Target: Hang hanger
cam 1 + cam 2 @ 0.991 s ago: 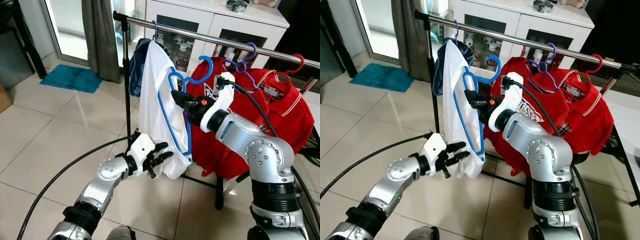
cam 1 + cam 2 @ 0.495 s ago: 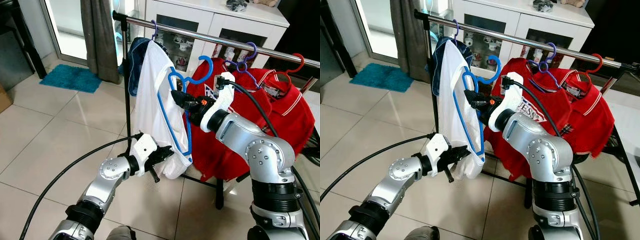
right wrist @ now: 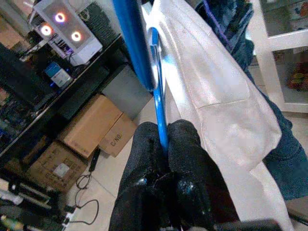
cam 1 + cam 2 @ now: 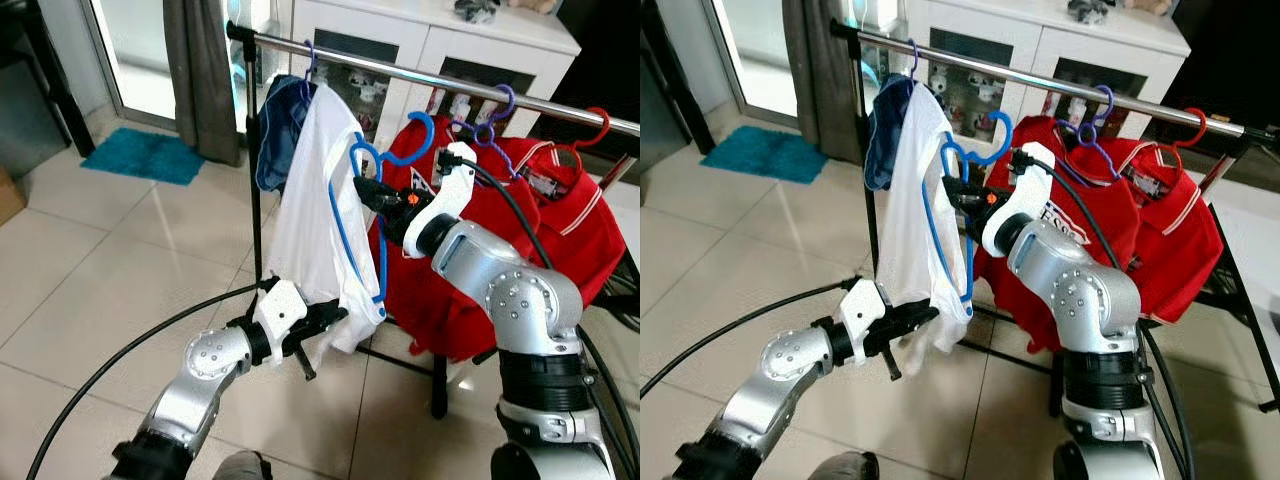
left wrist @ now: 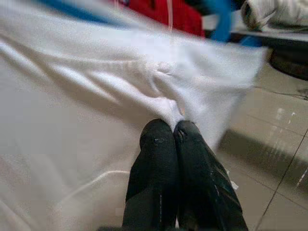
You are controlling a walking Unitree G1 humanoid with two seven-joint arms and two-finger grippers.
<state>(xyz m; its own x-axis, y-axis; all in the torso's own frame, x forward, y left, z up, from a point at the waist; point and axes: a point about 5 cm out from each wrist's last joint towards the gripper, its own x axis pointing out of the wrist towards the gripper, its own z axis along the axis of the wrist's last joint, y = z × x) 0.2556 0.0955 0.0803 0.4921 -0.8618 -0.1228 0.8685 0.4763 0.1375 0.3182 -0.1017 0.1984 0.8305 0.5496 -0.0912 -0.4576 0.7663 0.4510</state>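
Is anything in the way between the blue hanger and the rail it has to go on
Nothing solid blocks it. The blue hanger, held by the right claw, has its hook just below a bare stretch of the rail, between the navy garment and the purple hanger.

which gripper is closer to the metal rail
Right. The right gripper grips the blue hanger just below the rail; the left gripper pinches the white shirt's hem, far lower.

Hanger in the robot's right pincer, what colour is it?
Blue. The hanger shows best in the right wrist view.
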